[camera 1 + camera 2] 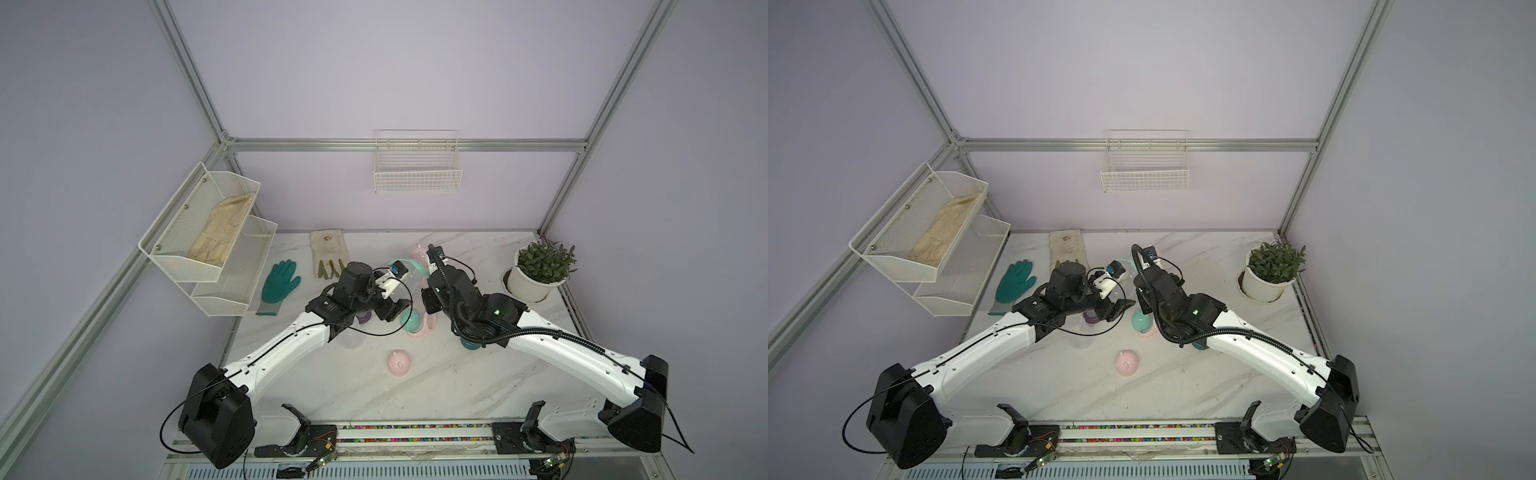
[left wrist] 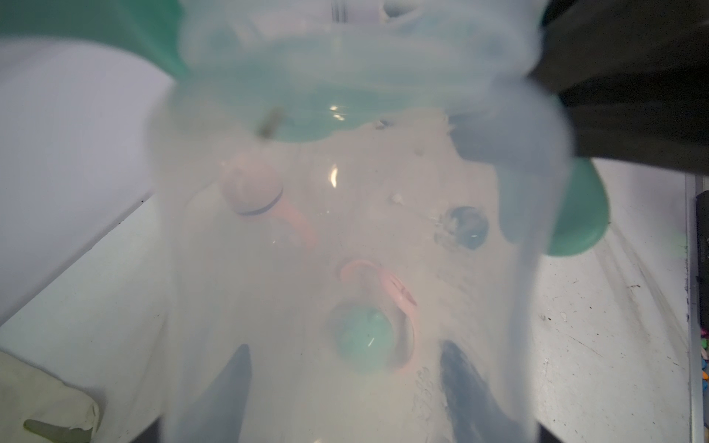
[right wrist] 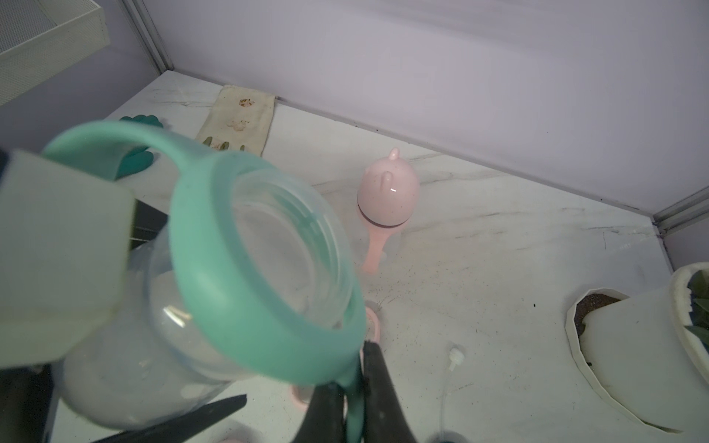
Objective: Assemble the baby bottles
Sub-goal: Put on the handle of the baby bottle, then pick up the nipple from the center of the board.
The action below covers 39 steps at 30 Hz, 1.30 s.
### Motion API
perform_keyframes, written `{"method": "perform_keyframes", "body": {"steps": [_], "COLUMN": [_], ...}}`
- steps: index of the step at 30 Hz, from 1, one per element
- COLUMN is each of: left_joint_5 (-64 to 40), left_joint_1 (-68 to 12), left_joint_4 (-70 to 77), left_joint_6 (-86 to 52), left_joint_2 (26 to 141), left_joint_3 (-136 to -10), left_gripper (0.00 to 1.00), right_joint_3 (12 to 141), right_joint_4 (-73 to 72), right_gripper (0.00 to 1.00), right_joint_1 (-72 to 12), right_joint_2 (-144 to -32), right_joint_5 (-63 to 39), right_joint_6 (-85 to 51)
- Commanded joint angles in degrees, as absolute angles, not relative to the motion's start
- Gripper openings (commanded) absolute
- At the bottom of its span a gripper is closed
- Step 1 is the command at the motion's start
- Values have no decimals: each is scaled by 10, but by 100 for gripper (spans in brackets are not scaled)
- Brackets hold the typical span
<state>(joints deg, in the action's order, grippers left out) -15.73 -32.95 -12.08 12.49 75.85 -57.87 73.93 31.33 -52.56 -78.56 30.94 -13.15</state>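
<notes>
My left gripper (image 2: pixel 345 391) is shut on a clear bottle (image 3: pixel 153 326), held tipped above the table's middle; its wrist view looks straight through the cloudy body. A mint two-handled ring (image 3: pixel 245 291) sits round that bottle's neck, and my right gripper (image 3: pixel 355 395) is shut on one of its handles. Both top views show the pair between the arms (image 1: pixel 409 278) (image 1: pixel 1121 270). A capped pink bottle (image 3: pixel 387 195) stands at the back. Below lie a mint dome cap (image 1: pixel 409 320) on a pink ring (image 1: pixel 428 324), and a pink dome cap (image 1: pixel 400 362).
A purple collar (image 1: pixel 364 318) and a second clear bottle (image 1: pixel 351 338) lie under my left arm; a teal collar (image 1: pixel 469 344) lies under the right. White plant pot (image 1: pixel 536 278) at right, green glove (image 1: pixel 280 282) and beige glove (image 1: pixel 330 253) at back left, mesh shelf (image 1: pixel 216 249).
</notes>
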Motion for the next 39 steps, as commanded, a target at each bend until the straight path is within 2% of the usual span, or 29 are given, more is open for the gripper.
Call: {"method": "perform_keyframes", "body": {"steps": [1,8,14,16,18,20,24,26,29,36,39], "left_joint_5": [-150,-191,-171,-164,-154,-146,-84,-60,-34,-37,-55], "left_joint_1": [-320,-320,-320,-320,-320,-320,-320,-319,-317,-310,-310], "left_joint_4": [-56,-25,26,37,70,100,131,146,162,153,123], "left_joint_6": [89,69,66,81,90,99,99,105,114,124,131], "left_joint_2": [754,736,738,740,738,735,734,730,720,683,666], "left_joint_3": [-636,-632,-614,-606,-585,-566,-550,-540,-524,-498,-498], "left_gripper": [0,0,0,0,0,0,0,0,0,0,0], "right_joint_3": [739,736,733,737,738,743,744,740,725,646,609], "right_joint_4": [313,311,320,325,331,342,370,388,414,447,444], "right_gripper": [0,0,0,27,43,55,72,77,79,82,86], "right_joint_1": [-556,-560,-563,-563,-563,-563,-561,-552,-516,-346,-307], "right_joint_2": [-808,-828,-823,-809,-791,-773,-729,-715,-703,-709,-741], "right_joint_5": [212,222,226,227,225,220,211,214,212,103,80], "right_joint_6": [-102,-88,-71,-69,-69,-77,-107,-129,-167,-235,-256]}}
